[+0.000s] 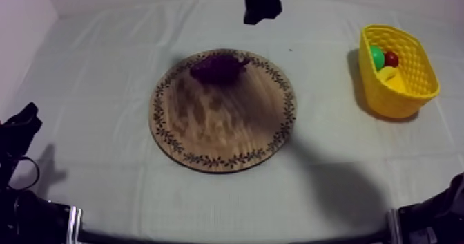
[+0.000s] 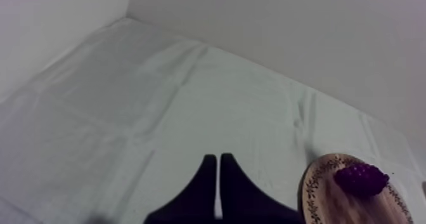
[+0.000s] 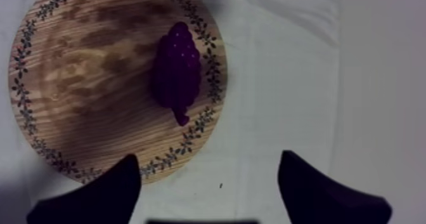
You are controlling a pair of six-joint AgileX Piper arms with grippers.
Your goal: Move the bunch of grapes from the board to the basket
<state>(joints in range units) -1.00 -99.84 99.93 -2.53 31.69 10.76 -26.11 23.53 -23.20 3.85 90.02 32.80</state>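
Note:
A dark purple bunch of grapes lies on the far part of the round wooden board, near its patterned rim. My right gripper hangs above the cloth just beyond the board's far edge. Its fingers are wide apart, open, with the bunch of grapes ahead of them on the board. The yellow basket stands at the right. My left gripper rests low at the left; its fingers lie together as a narrow wedge, shut on nothing, with the grapes off to one side.
In the basket lie a green fruit, a small red fruit and a yellow fruit. A pale wall runs behind the table. Bare cloth surrounds the board on all sides.

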